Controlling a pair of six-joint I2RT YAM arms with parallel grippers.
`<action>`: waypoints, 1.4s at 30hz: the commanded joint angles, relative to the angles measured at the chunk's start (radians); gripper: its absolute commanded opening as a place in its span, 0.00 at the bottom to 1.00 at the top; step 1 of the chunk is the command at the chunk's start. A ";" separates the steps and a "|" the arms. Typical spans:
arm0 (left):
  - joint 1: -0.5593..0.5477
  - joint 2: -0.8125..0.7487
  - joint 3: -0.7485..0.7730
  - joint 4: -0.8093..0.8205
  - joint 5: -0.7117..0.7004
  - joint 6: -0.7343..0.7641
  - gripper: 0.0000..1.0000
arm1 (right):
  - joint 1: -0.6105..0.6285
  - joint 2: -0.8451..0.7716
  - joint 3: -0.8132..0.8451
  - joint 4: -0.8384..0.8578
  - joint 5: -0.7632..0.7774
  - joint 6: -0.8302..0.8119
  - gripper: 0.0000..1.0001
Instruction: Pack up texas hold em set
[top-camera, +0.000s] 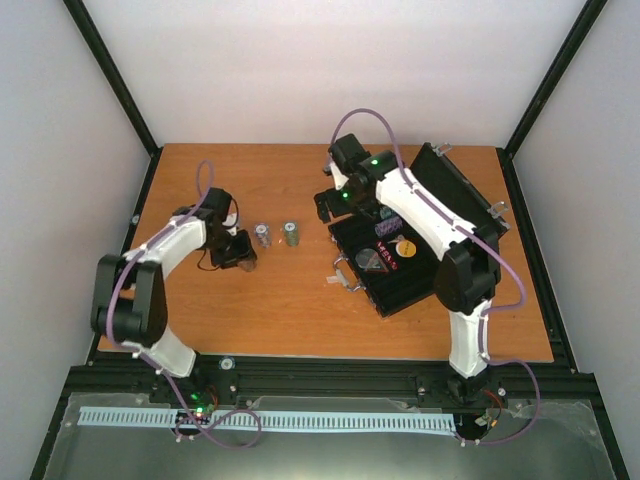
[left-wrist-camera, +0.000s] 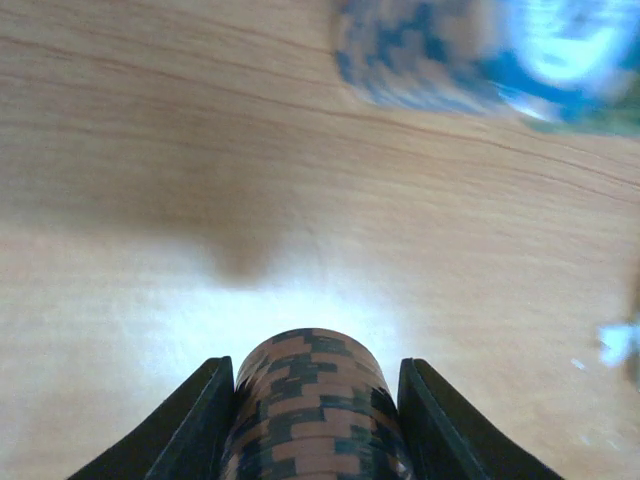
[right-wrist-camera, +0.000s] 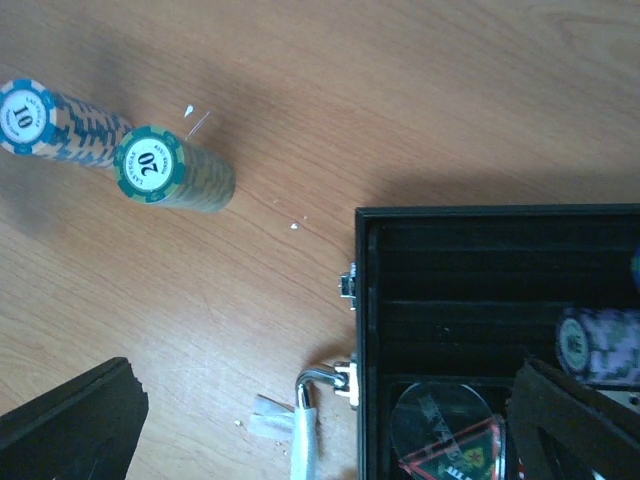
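You had bare wooden tabletop up front; a blue-topped chip stack, a green-topped chip stack and an open black rectangular case barred the middle and right

Left gripper closed on a brown chip stack, fingers against both sides. A blurred blue chip stack lies beyond, upper right, on the wooden counter.
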 joint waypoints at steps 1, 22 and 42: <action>-0.008 -0.225 0.020 -0.096 0.119 -0.047 0.01 | -0.042 -0.096 0.001 -0.016 0.008 -0.015 1.00; -0.443 0.036 0.322 0.700 0.189 -0.408 0.01 | -0.200 -0.325 -0.210 0.064 0.052 0.022 1.00; -0.472 0.493 0.468 0.900 0.114 -0.406 0.01 | -0.250 -0.360 -0.263 0.099 0.069 0.008 1.00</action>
